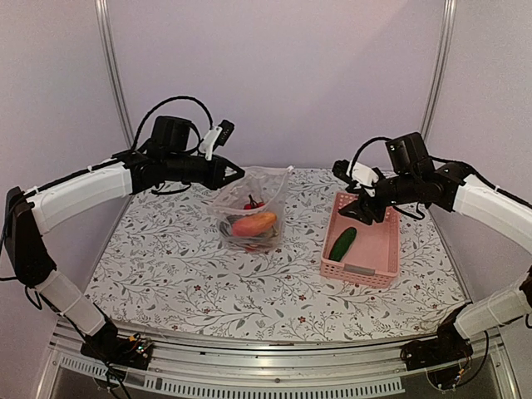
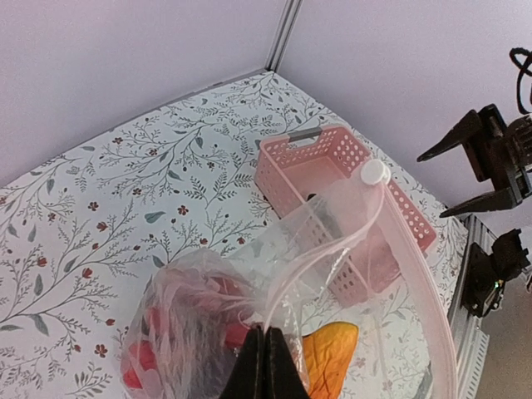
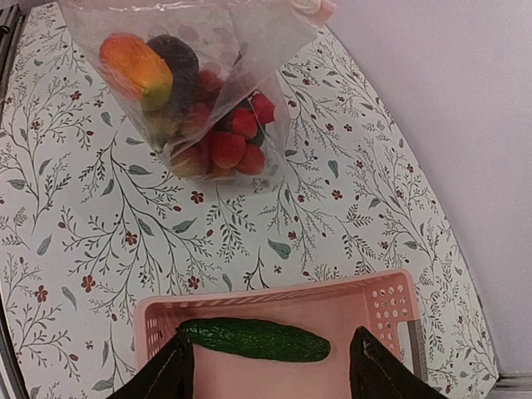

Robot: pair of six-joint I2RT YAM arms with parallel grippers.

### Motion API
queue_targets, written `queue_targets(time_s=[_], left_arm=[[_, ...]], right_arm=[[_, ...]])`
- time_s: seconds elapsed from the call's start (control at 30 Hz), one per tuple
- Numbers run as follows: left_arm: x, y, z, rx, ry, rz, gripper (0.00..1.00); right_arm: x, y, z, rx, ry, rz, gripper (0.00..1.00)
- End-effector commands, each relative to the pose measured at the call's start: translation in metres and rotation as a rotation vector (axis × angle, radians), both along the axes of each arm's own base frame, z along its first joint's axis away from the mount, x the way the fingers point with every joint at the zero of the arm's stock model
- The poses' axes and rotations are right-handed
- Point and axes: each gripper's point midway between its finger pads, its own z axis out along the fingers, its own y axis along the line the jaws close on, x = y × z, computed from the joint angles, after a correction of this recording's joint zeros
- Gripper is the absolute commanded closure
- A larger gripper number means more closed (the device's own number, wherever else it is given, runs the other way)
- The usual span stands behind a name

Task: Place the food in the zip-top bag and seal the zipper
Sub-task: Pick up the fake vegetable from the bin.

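The clear zip-top bag (image 1: 253, 199) stands mid-table with its mouth held up. Inside lie the red-orange pepper (image 1: 254, 223), red fruits (image 3: 234, 141) and a dark item (image 3: 176, 56). My left gripper (image 1: 238, 174) is shut on the bag's upper left edge (image 2: 268, 332). The zipper strip (image 2: 416, 266) curves away to a white slider (image 2: 374, 172). The green cucumber (image 1: 342, 243) lies alone in the pink basket (image 1: 366, 273). My right gripper (image 1: 366, 209) is open and empty well above the basket, its fingers (image 3: 162, 376) not yet around the cucumber (image 3: 254, 339).
The pink slotted basket (image 3: 274, 303) stands right of the bag on the floral tablecloth (image 1: 183, 266). White walls and two metal posts (image 1: 112, 75) enclose the back. The table's front rail (image 1: 274, 366) runs along the near edge.
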Motion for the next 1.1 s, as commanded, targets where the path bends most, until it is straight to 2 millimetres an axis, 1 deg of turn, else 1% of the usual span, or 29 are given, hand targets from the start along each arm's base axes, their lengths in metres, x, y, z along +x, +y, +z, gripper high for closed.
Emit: queue_targets(time_s=[0.0, 0.1, 0.23, 0.33, 0.4, 0.5, 0.6, 0.67, 0.77, 0.83, 1.0, 1.07], left_arm=[[0.001, -0.003, 0.000, 0.018, -0.012, -0.004, 1.00], [0.000, -0.004, 0.000, 0.018, -0.012, -0.005, 1.00], [-0.001, -0.005, -0.001, 0.020, -0.011, -0.009, 1.00], [-0.001, -0.004, 0.000, 0.025, -0.017, -0.006, 1.00], [-0.001, -0.005, -0.001, 0.029, -0.017, -0.007, 1.00], [-0.002, -0.005, 0.000, 0.030, -0.020, -0.008, 1.00], [-0.004, -0.007, -0.001, 0.032, -0.019, -0.013, 1.00], [-0.004, -0.007, -0.001, 0.033, -0.021, -0.015, 1.00], [-0.005, -0.008, -0.001, 0.033, -0.020, -0.018, 1.00], [-0.005, -0.007, 0.000, 0.033, -0.021, -0.017, 1.00], [-0.005, -0.007, 0.001, 0.034, -0.027, -0.018, 1.00], [-0.006, -0.007, 0.001, 0.034, -0.026, -0.019, 1.00]], right_arm=[[0.000, -0.020, -0.016, 0.017, 0.060, -0.062, 0.38], [0.000, -0.034, -0.036, -0.016, 0.092, -0.082, 0.40], [-0.011, -0.044, -0.071, -0.152, 0.103, 0.011, 0.45], [-0.018, -0.049, -0.095, -0.253, 0.127, 0.096, 0.52], [-0.016, -0.052, -0.105, -0.306, 0.133, 0.121, 0.54], [-0.009, -0.055, -0.120, -0.373, 0.133, 0.148, 0.56], [-0.002, -0.055, -0.131, -0.415, 0.130, 0.165, 0.55], [0.002, -0.056, -0.142, -0.447, 0.143, 0.181, 0.55], [0.010, -0.058, -0.150, -0.505, 0.120, 0.210, 0.54], [0.020, -0.058, -0.154, -0.544, 0.095, 0.227, 0.52], [0.033, -0.057, -0.163, -0.613, 0.052, 0.292, 0.44], [0.035, -0.057, -0.171, -0.650, 0.051, 0.320, 0.40]])
